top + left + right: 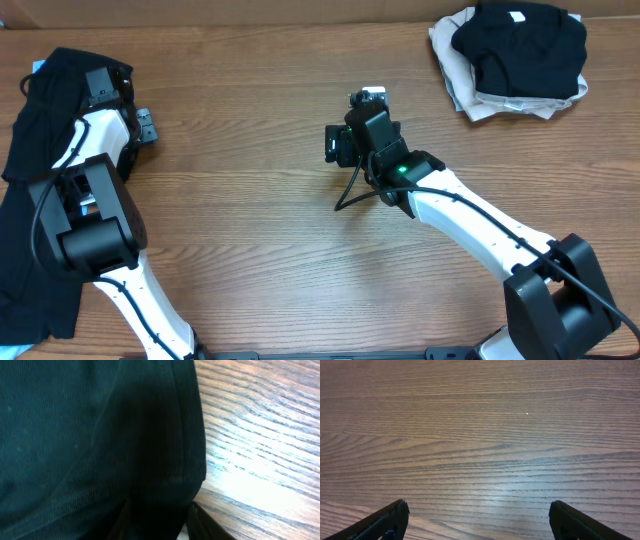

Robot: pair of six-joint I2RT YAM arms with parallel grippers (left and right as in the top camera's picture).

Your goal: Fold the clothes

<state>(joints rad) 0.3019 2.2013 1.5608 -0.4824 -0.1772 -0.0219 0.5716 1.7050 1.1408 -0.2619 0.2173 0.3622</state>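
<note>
A black garment (22, 225) lies crumpled along the table's left edge. My left gripper (97, 82) sits at its top end. In the left wrist view the dark cloth (90, 435) fills most of the frame, and a fold of it runs between the two fingers (160, 525), which are closing on it. My right gripper (368, 97) hovers over the middle of the table. It is open and empty, with only bare wood between its fingertips (477, 520).
A stack of folded clothes stands at the back right corner, a black piece (520, 45) on top of a beige one (452, 85). The wooden table (260, 230) lies between the two arms.
</note>
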